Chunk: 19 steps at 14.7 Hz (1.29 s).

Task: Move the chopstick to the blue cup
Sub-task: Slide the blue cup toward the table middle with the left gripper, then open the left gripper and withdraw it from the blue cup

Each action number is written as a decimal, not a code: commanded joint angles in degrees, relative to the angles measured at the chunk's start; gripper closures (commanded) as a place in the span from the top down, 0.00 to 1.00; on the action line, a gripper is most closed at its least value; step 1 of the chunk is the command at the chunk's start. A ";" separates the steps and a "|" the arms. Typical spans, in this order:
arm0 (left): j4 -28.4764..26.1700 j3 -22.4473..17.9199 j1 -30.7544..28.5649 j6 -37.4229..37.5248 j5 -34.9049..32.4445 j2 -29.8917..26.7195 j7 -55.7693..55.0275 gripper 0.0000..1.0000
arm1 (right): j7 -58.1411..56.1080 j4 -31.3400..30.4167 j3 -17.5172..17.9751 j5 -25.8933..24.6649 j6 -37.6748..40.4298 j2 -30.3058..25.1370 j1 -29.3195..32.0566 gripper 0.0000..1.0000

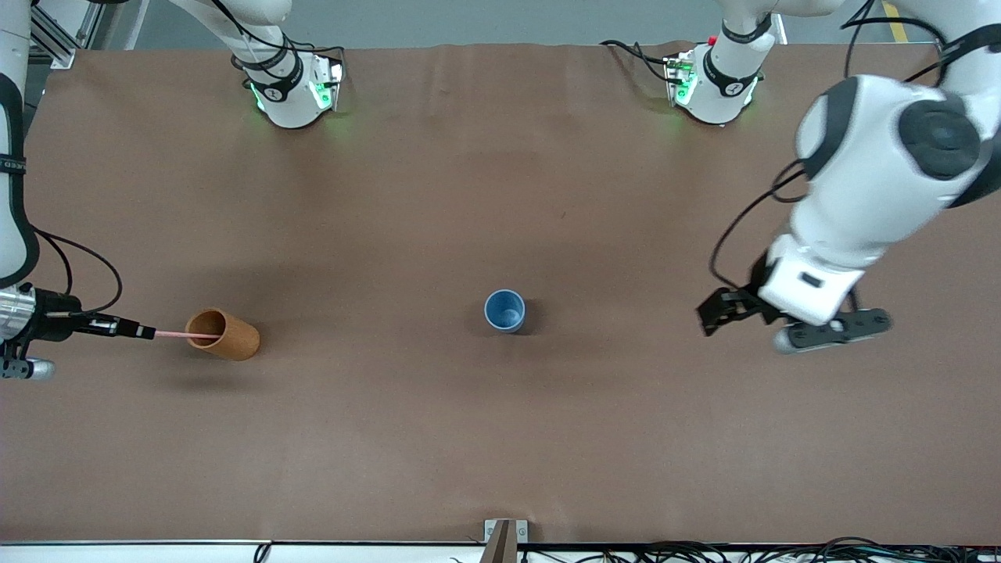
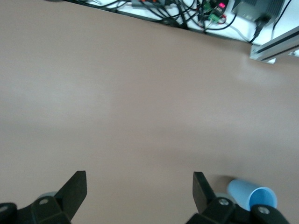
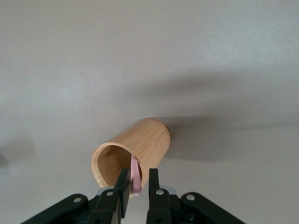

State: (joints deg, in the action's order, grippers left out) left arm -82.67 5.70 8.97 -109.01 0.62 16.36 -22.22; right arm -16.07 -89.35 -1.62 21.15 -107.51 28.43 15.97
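- the right tool is part open around the chopstick at the right arm's end of the worktop; the stick's other end reaches into the mouth of the wooden cup.
- from the right wrist, the pink chopstick sits between the two fingers, right at the wooden cup's rim.
- the blue cup stands upright mid-worktop, well apart from the wooden cup.
- the left tool hangs released over bare worktop toward the left arm's end, holding nothing, moving.

Matt plastic blue cup; smooth wooden cup.
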 commanded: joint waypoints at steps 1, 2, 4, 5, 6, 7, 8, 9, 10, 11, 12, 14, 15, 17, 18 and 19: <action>-1.36 0.54 -3.95 5.01 1.14 -3.96 10.31 1.00 | -0.90 0.23 0.74 1.87 -0.16 0.22 1.00 0.22; -1.27 0.36 -4.66 6.51 1.05 -5.19 12.79 1.00 | -0.90 0.23 0.74 2.58 0.02 0.22 1.00 0.19; -1.01 0.01 -4.93 10.55 0.35 -7.65 14.04 1.00 | -0.81 0.14 0.74 2.94 0.37 0.22 1.00 0.15; -0.74 0.01 -5.11 11.88 0.26 -8.10 14.13 1.00 | -0.81 0.05 0.74 2.94 0.46 0.22 0.91 0.15; -0.13 0.01 -5.11 11.89 0.43 -7.93 14.31 1.00 | -0.72 -0.12 0.74 2.94 0.55 0.31 0.91 0.12; 0.14 0.01 -5.19 11.98 0.61 -7.75 14.31 1.00 | -0.72 -0.12 0.74 2.94 0.63 0.22 0.91 0.04; 0.14 0.01 -5.11 11.98 0.43 -8.01 14.40 1.00 | -0.81 0.05 0.74 2.85 0.63 0.22 0.74 0.02; 0.14 0.01 -5.11 12.15 0.43 -8.27 14.66 1.00 | -0.63 0.14 0.74 2.85 0.63 0.22 0.73 0.01; 0.05 0.01 -5.02 12.24 0.43 -8.45 14.40 1.00 | -0.37 0.31 0.74 2.85 0.63 0.13 0.65 0.00; -0.21 0.18 -5.02 12.76 0.69 -9.32 13.61 1.00 | -0.37 0.75 0.74 2.85 0.63 0.04 0.56 0.00; -0.65 0.27 -5.02 13.99 0.70 -9.85 14.13 1.00 | -0.28 0.93 0.74 2.85 0.81 -0.39 0.30 0.00; -1.18 0.27 -5.46 14.96 0.96 -10.82 15.18 1.00 | -0.11 1.19 0.83 2.67 3.52 -2.75 0.03 0.01; -2.75 0.36 -5.46 15.05 0.96 -12.04 15.97 1.00 | -0.02 1.54 0.83 2.15 5.36 -4.95 -0.06 0.01; -4.78 0.27 -5.46 14.61 0.87 -13.81 17.56 1.00 | 0.77 1.81 0.83 1.62 8.62 -9.08 -0.49 0.01; -4.44 0.27 -5.55 14.61 0.87 -13.55 17.56 1.00 | 1.56 2.33 0.92 0.49 9.68 -11.19 -1.02 0.01; -4.43 0.01 -5.63 14.70 0.96 -13.64 17.91 1.00 | 2.52 3.29 0.92 -1.27 10.47 -13.03 -2.07 0.01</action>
State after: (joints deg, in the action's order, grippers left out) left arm -85.03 5.88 3.84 -94.29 1.01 4.64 -5.79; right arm -15.70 -85.16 -1.06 22.41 -98.68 20.89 15.18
